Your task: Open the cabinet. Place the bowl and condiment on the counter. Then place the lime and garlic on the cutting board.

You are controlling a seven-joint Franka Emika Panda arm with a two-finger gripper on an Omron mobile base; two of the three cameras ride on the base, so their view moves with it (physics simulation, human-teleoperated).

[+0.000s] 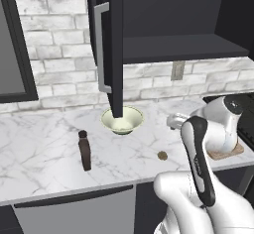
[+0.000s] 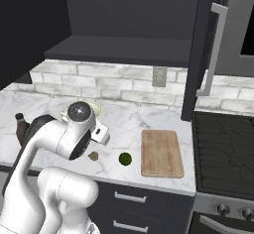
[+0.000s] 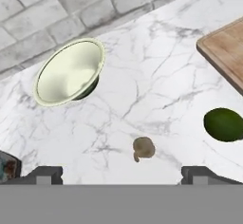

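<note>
The white arm (image 1: 208, 178) rises from its base, bends at a dark-jointed elbow and reaches forward and downward. The wrist (image 2: 79, 129) is folded low, turning the hand downward. The gripper (image 3: 121, 173) has its jaws spread wide, the two dark fingertips (image 3: 45, 173) set far apart. Nothing sits between them.

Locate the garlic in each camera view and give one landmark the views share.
Left base view: the garlic lies on the counter, lower right of centre, just left of the arm.
Right base view: it sits near the front edge, left of the lime.
Hand view: it is low at centre, between the tool's tips.
Shared landmark: the bowl by the brick wall.
</note>
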